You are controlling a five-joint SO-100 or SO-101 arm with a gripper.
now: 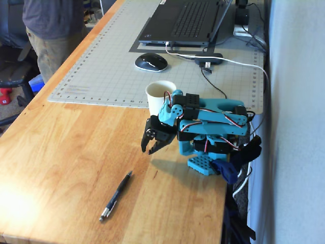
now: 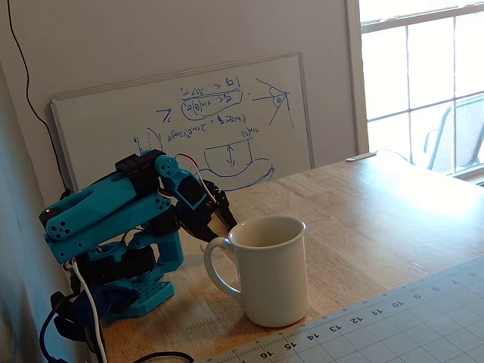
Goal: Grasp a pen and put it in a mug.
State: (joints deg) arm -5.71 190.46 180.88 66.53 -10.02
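One pen [image 1: 116,196] lies flat on the bare wood of the table [image 1: 61,168] in a fixed view, nearest the camera, its silver clip end toward the lower left and its dark barrel slanting up to the right. It touches nothing and lies well apart from the arm.

Beyond it, one blue arm [image 1: 210,124] sits folded low on its base near the table's right edge. Its gripper [image 1: 151,148] points down and left above the wood, the black fingers only slightly parted, with nothing between them.

Just behind the arm stands one white mug [image 1: 159,96], upright at the near edge of the grey cutting mat [image 1: 106,66]. In the other fixed view the mug [image 2: 268,268] fills the foreground, handle toward the arm, with the gripper [image 2: 219,221] behind it.

Farther back on the mat are one mouse [image 1: 151,61] and one laptop [image 1: 185,20]. A person [image 1: 51,30] stands at the far left.
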